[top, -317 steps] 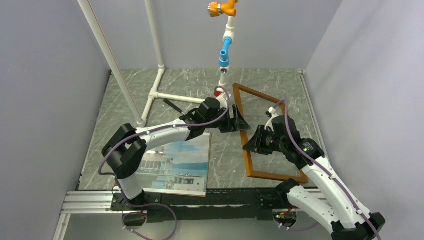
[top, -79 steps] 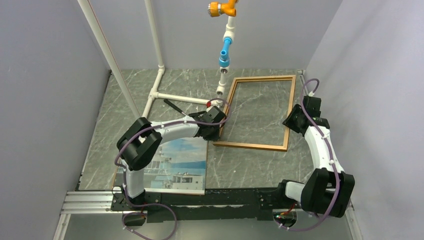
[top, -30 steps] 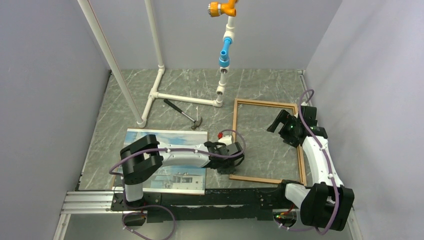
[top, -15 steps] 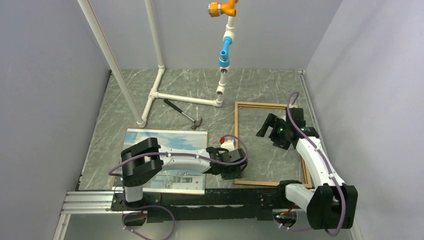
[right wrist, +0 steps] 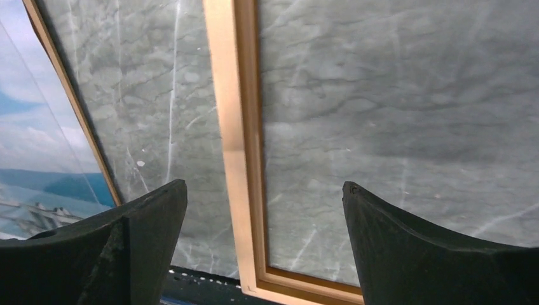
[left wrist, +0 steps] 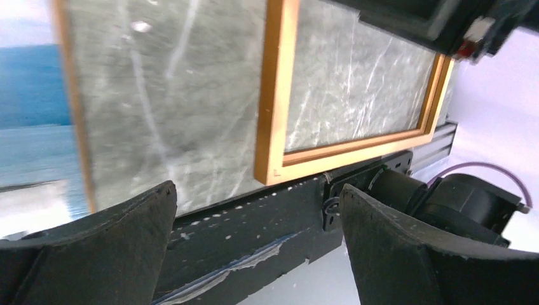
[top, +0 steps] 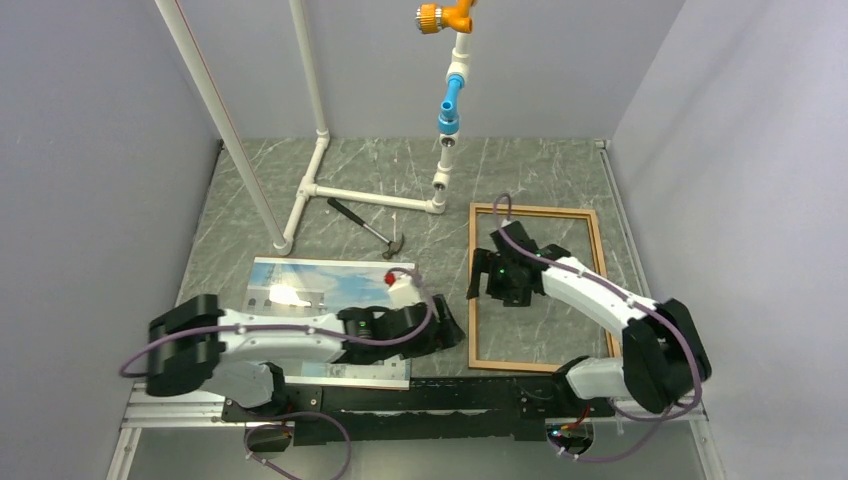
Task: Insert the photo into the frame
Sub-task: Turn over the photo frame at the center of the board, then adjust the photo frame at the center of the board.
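The frame (top: 604,290), thin orange-brown wood, lies flat on the table's right half with only marble inside it. The photo (top: 320,285), a building against blue sky, lies left of it on a brown board. My left gripper (top: 447,330) stands open and empty in the gap between photo and frame, near the frame's near-left corner. In the left wrist view the left gripper (left wrist: 257,187) faces that corner of the frame (left wrist: 274,114). My right gripper (top: 488,287) hovers open over the frame's left rail. In the right wrist view the rail (right wrist: 230,127) runs between the right gripper's (right wrist: 265,185) jaws, untouched.
A hammer (top: 365,228) lies behind the photo. A white pipe stand (top: 370,197) and a hanging blue-and-orange nozzle (top: 450,100) occupy the back. A black rail (top: 450,393) runs along the near edge. Grey walls close in on three sides.
My left gripper has opened, let go of the frame's near-left corner and drawn back left. My right arm has swung left across the frame to its left rail.
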